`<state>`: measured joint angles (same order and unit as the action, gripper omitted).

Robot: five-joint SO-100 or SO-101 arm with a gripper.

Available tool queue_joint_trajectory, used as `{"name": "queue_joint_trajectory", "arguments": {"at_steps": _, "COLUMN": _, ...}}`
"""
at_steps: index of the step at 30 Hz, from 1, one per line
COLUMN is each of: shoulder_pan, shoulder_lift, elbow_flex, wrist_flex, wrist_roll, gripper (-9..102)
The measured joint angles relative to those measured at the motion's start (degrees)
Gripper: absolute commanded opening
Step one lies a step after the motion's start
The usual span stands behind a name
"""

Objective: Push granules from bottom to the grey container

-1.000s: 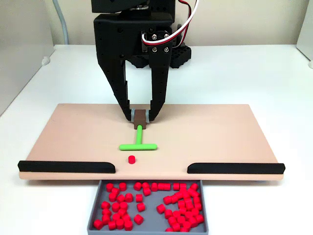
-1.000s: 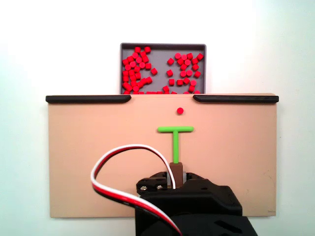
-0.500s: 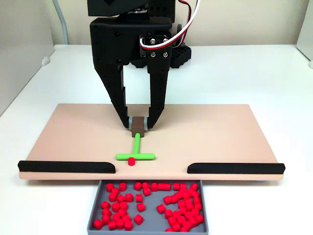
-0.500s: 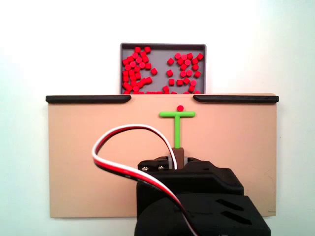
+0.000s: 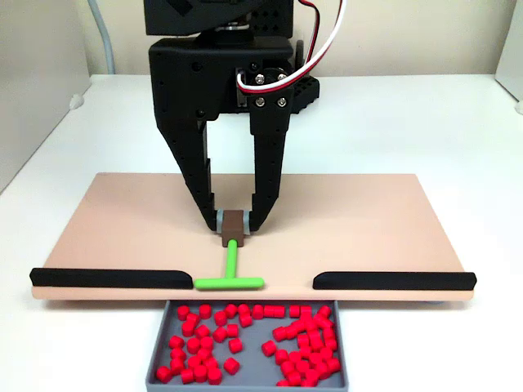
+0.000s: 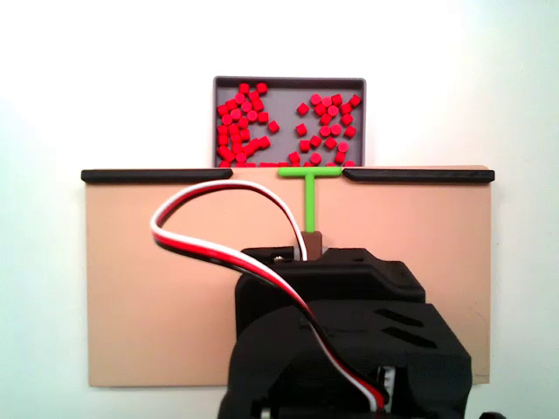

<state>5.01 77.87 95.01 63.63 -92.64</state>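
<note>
Your claw [image 5: 236, 225], clamped on the brown block at the stem of the green T-shaped pusher [image 5: 230, 282], has driven the crossbar forward to the board's [image 5: 368, 220] front edge, into the gap between the two black bars [image 5: 110, 278]. The single red granule that sat ahead of it a second ago is gone from the board. I judge it dropped among the granules [image 5: 306, 335] in the grey tray [image 5: 155, 367] at the bottom centre, so this push looks done.

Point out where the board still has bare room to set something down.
The tan board is bare on both sides of the gripper, back from each black bar. The middle is taken by the green tool reaching the gap. The grey tray is crowded with red granules.
</note>
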Motion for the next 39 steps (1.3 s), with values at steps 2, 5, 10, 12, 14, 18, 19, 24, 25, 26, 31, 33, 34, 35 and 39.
{"name": "queue_joint_trajectory", "arguments": {"at_steps": 2, "shoulder_pan": 0.00, "shoulder_lift": -0.70, "elbow_flex": -0.97, "wrist_flex": 0.00, "wrist_roll": 0.18, "gripper": 0}}
{"name": "queue_joint_trajectory", "arguments": {"at_steps": 5, "shoulder_pan": 0.00, "shoulder_lift": -1.58, "elbow_flex": -2.11, "wrist_flex": 0.00, "wrist_roll": 0.70, "gripper": 0}}
{"name": "queue_joint_trajectory", "arguments": {"at_steps": 10, "shoulder_pan": -0.44, "shoulder_lift": -2.37, "elbow_flex": -3.60, "wrist_flex": 0.00, "wrist_roll": 1.05, "gripper": 0}}
{"name": "queue_joint_trajectory", "arguments": {"at_steps": 12, "shoulder_pan": -0.53, "shoulder_lift": -2.46, "elbow_flex": -3.78, "wrist_flex": -0.09, "wrist_roll": 1.05, "gripper": 0}}
{"name": "queue_joint_trajectory", "arguments": {"at_steps": 14, "shoulder_pan": -0.62, "shoulder_lift": -2.46, "elbow_flex": -3.87, "wrist_flex": 0.00, "wrist_roll": 1.05, "gripper": 0}}
{"name": "queue_joint_trajectory", "arguments": {"at_steps": 18, "shoulder_pan": -1.32, "shoulder_lift": -2.64, "elbow_flex": -5.54, "wrist_flex": 2.64, "wrist_roll": 2.02, "gripper": 0}}
{"name": "queue_joint_trajectory", "arguments": {"at_steps": 19, "shoulder_pan": -1.67, "shoulder_lift": -2.72, "elbow_flex": -6.24, "wrist_flex": 4.04, "wrist_roll": 2.37, "gripper": 0}}
{"name": "queue_joint_trajectory", "arguments": {"at_steps": 24, "shoulder_pan": -2.64, "shoulder_lift": -2.72, "elbow_flex": -11.25, "wrist_flex": 8.79, "wrist_roll": 3.60, "gripper": 0}}
{"name": "queue_joint_trajectory", "arguments": {"at_steps": 25, "shoulder_pan": -2.64, "shoulder_lift": -2.72, "elbow_flex": -12.57, "wrist_flex": 10.37, "wrist_roll": 3.78, "gripper": 0}}
{"name": "queue_joint_trajectory", "arguments": {"at_steps": 26, "shoulder_pan": -2.64, "shoulder_lift": -2.72, "elbow_flex": -13.89, "wrist_flex": 12.04, "wrist_roll": 4.04, "gripper": 0}}
{"name": "queue_joint_trajectory", "arguments": {"at_steps": 31, "shoulder_pan": -2.90, "shoulder_lift": 0.62, "elbow_flex": -16.08, "wrist_flex": 20.39, "wrist_roll": 4.13, "gripper": 0}}
{"name": "queue_joint_trajectory", "arguments": {"at_steps": 33, "shoulder_pan": -3.08, "shoulder_lift": 4.13, "elbow_flex": -16.08, "wrist_flex": 24.35, "wrist_roll": 3.96, "gripper": 0}}
{"name": "queue_joint_trajectory", "arguments": {"at_steps": 34, "shoulder_pan": -3.08, "shoulder_lift": 5.98, "elbow_flex": -16.08, "wrist_flex": 26.10, "wrist_roll": 3.78, "gripper": 0}}
{"name": "queue_joint_trajectory", "arguments": {"at_steps": 35, "shoulder_pan": -3.16, "shoulder_lift": 7.82, "elbow_flex": -16.08, "wrist_flex": 27.60, "wrist_roll": 3.78, "gripper": 0}}
{"name": "queue_joint_trajectory", "arguments": {"at_steps": 39, "shoulder_pan": -4.13, "shoulder_lift": 16.70, "elbow_flex": -10.55, "wrist_flex": 30.41, "wrist_roll": 2.90, "gripper": 0}}
